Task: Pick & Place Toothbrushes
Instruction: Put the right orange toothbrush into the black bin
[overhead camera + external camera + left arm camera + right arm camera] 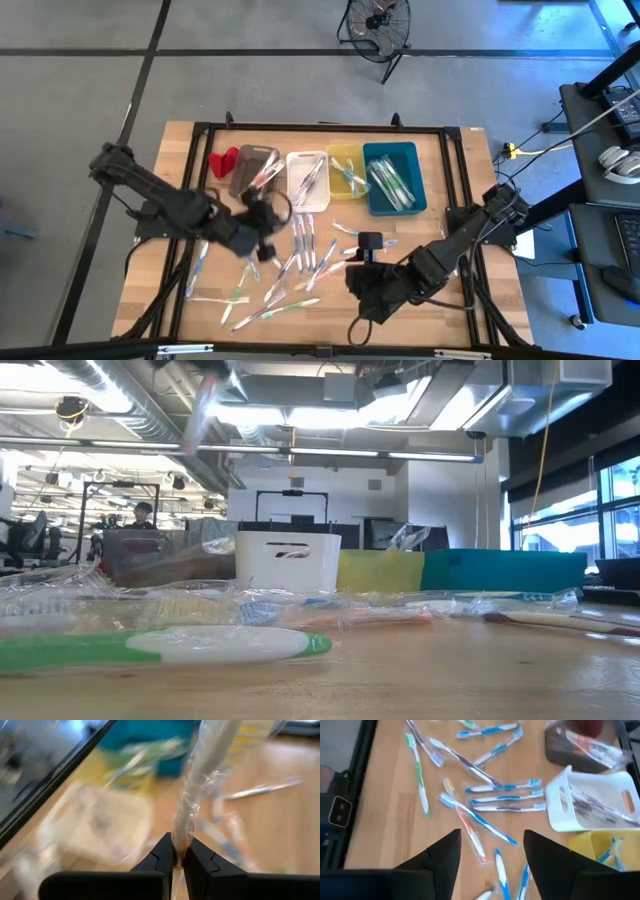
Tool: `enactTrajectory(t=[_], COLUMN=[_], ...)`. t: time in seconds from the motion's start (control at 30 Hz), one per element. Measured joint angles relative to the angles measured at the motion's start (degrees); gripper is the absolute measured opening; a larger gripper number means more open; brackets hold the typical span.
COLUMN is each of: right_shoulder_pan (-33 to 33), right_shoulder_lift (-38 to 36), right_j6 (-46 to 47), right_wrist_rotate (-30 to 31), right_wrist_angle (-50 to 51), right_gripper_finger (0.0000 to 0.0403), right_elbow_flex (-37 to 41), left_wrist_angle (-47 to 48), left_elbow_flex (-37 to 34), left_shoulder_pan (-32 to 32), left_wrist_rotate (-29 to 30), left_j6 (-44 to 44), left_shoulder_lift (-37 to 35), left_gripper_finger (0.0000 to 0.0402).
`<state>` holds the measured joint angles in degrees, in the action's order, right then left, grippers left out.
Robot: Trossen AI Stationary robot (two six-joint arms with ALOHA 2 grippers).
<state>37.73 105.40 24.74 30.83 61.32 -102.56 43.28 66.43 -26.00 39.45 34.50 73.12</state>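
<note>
The job looks partly done. Some toothbrushes already lie in the grey bin (251,168), the white bin (307,180), the yellow bin (346,171) and the teal bin (393,177). Many toothbrushes (300,262) are on the tabletop (470,300), waiting. The left pincer (179,856) is pressed tight on one wrapped toothbrush (200,780), up off the tabletop near the bins. The right pincer (492,855) is spread and holds nothing, above the loose ones.

The high view looked straight down on the whole wooden surface (160,200). The low view sat at surface height, close behind a green-and-white toothbrush (160,647), facing the bins and the room beyond. Each wrist view looked past its own fingers at close range. All four shared the white bin (307,180).
</note>
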Motion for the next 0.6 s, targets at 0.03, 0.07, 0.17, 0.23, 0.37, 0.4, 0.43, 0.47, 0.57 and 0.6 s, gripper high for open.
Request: enactTrajectory(t=[0.03, 0.07, 0.17, 0.23, 0.37, 0.4, 0.43, 0.47, 0.57, 0.6], right_shoulder_pan=[-0.2, -0.4, -0.7, -0.9, -0.9, -0.9, -0.9, -0.9, -0.9, -0.9], right_shoulder_lift=[0.0, 0.0, 0.3, 0.3, 0.3, 0.3, 0.3, 0.3, 0.3, 0.3], right_j6=[0.2, 0.2, 0.1, -0.1, -0.3, -0.3, -0.3, -0.3, -0.3, -0.3], right_wrist_rotate=[0.0, -0.2, -0.2, -0.2, -0.2, -0.2, -0.2, -0.2, -0.2, -0.2], right_wrist_angle=[0.1, 0.0, -0.2, -0.2, -0.4, -0.4, -0.4, -0.4, -0.6, -0.6], right_gripper_finger=[0.0211, 0.0208, 0.0198, 0.0193, 0.0184, 0.0182, 0.0180, 0.0178, 0.0173, 0.0172], right_elbow_flex=[0.0, 0.0, 0.0, 0.0, 0.0, 0.0, 0.0, 0.0, 0.0, 0.0], left_wrist_angle=[3.4, 6.2, 15.5, 20.9, 27.3, 27.3, 27.1, 26.8, 24.9, 24.2], left_elbow_flex=[0.0, 0.0, 0.0, 0.0, -0.1, -0.4, -0.7, -1.1, -2.2, -2.5], left_shoulder_pan=[1.5, 3.2, 8.7, 12.9, 21.4, 23.4, 25.4, 27.3, 32.9, 34.8], left_wrist_rotate=[-0.5, -0.8, -1.9, -3.8, -7.0, -7.7, -8.8, -9.9, -12.7, -13.8], left_j6=[1.8, 3.3, 8.0, 10.0, 9.3, 8.1, 6.7, 5.3, 0.8, -0.7], left_shoulder_lift=[-0.9, -1.8, -3.9, -4.4, -4.5, -4.5, -4.5, -4.5, -4.5, -4.5], left_gripper_finger=[0.0016, 0.0016, 0.0016, 0.0016, 0.0016, 0.0016, 0.0016, 0.0016, 0.0016, 0.0016])
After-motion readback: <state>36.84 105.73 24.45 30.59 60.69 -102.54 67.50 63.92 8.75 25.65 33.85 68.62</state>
